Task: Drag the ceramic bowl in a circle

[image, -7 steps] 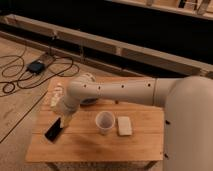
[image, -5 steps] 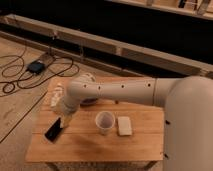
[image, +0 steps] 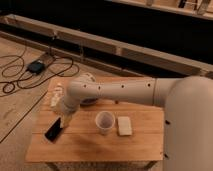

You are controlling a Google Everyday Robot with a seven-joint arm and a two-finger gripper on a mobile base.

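On the light wooden desk [image: 90, 145], a flat black rectangular device [image: 54, 131] lies by the left edge. A translucent white cup [image: 104, 121] stands mid-desk, with a white rectangular block [image: 124, 125] just to its right. The gripper [image: 65, 120] points down beside the device, spread wide and holding nothing. Further back, the dark glossy ceramic bowl [image: 90, 103] sits partly hidden under the arm. A crumpled pale packet [image: 56, 94] lies at the far-left corner.

This looks like a robot test lab: a small light wooden bench [image: 92, 146] stands on bare flooring [image: 15, 117], black cables [image: 62, 71] trail from a dark power box [image: 36, 66], and a white robot arm's [image: 115, 92] gripper [image: 65, 120] hangs near the bench's left edge.
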